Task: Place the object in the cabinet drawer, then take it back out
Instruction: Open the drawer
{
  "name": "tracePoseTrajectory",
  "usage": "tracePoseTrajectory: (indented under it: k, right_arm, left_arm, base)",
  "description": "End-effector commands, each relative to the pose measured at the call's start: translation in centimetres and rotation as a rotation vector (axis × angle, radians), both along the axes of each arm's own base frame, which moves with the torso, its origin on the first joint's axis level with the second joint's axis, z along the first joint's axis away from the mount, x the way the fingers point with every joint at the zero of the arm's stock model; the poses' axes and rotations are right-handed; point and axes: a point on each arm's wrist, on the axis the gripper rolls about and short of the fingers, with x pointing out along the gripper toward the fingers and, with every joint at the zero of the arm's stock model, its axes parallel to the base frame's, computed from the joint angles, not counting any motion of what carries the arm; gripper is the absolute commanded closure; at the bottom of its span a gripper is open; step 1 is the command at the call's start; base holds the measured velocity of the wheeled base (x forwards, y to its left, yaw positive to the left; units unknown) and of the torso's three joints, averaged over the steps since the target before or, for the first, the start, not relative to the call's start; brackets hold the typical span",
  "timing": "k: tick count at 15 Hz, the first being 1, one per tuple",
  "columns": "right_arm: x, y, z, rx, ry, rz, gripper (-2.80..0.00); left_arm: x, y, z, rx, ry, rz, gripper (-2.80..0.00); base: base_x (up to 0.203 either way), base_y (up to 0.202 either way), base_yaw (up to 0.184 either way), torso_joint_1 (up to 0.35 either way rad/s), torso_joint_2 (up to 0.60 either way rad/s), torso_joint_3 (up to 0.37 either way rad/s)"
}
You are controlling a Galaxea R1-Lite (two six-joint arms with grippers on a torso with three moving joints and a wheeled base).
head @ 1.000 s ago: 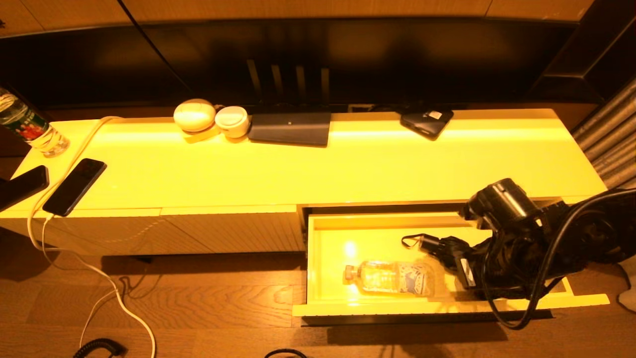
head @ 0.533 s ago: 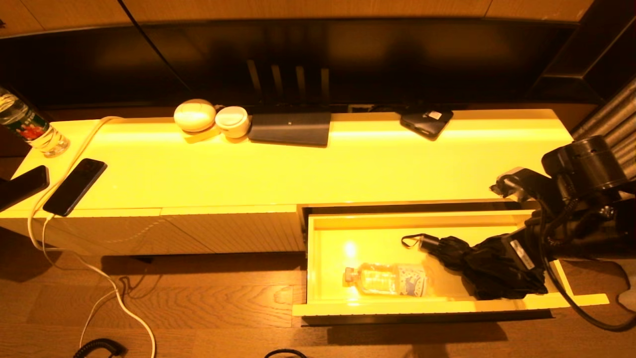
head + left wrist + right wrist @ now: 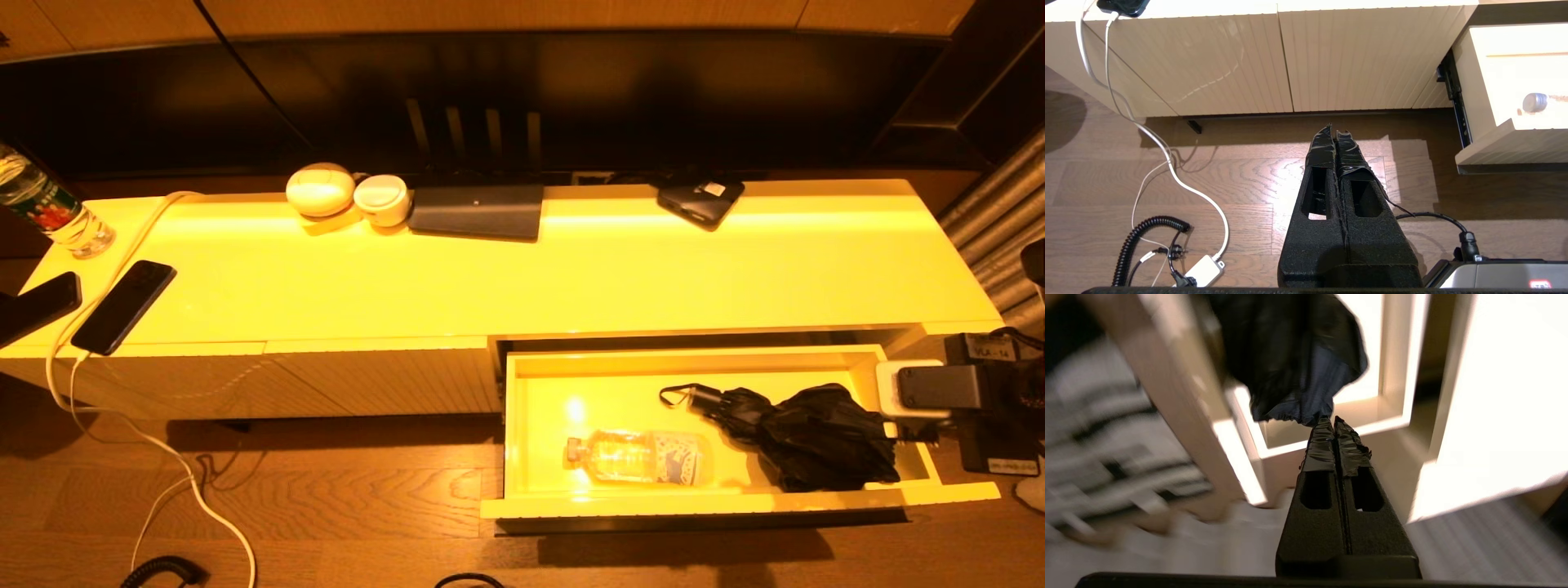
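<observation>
Head view: the wide, shallow cream-yellow cabinet drawer [image 3: 522,425] stands pulled out at the right end of the glossy yellow tabletop [image 3: 571,278], open so things can go in and out. Inside lie a folded black fabric umbrella [image 3: 804,437], at the right, and a clear plastic water bottle [image 3: 641,457] on its side, to its left. The right arm sits just outside the drawer's right end; a small tag on it seems to read "VLA-14", though I cannot be sure.

Left wrist view: the left pincer [image 3: 1336,134], fingers pressed together and holding nothing, hangs parked over the wooden floor [image 3: 1229,183], left of the drawer.

Right wrist view: the right pincer [image 3: 1333,424], fingers together and empty, points at the umbrella's loose edge, close to it.
</observation>
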Motion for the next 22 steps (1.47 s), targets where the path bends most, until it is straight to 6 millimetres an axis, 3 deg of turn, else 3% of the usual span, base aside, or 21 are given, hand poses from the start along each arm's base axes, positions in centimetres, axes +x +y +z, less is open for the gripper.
tracePoseTrajectory:
  k: [1,8,9,22]
  right_arm:
    - [0.3,-0.2,-0.5,-0.126,0.045,0.190,0.00]
    - [2.5,-1.8,-2.5,-0.133,0.241,0.281,0.00]
    - [3.0,-1.8,-2.6,-0.115,0.244,0.285,-2.80]
    - [7.6,-2.0,-5.1,0.116,0.320,-0.004,-2.80]
  left_arm:
    - [0.0,0.0,0.0,0.000,0.001,0.000,0.00]
    - [0.0,0.0,0.0,0.000,0.001,0.000,0.00]
    - [0.0,0.0,0.0,0.000,0.001,0.000,0.00]
    - [0.0,0.0,0.0,0.000,0.001,0.000,0.00]
  base:
    - [0.000,0.000,0.000,0.000,0.00,0.000]
    - [0.000,0.000,0.000,0.000,0.00,0.000]
    - [0.000,0.000,0.000,0.000,0.00,0.000]
    - [0.000,0.000,0.000,0.000,0.00,0.000]
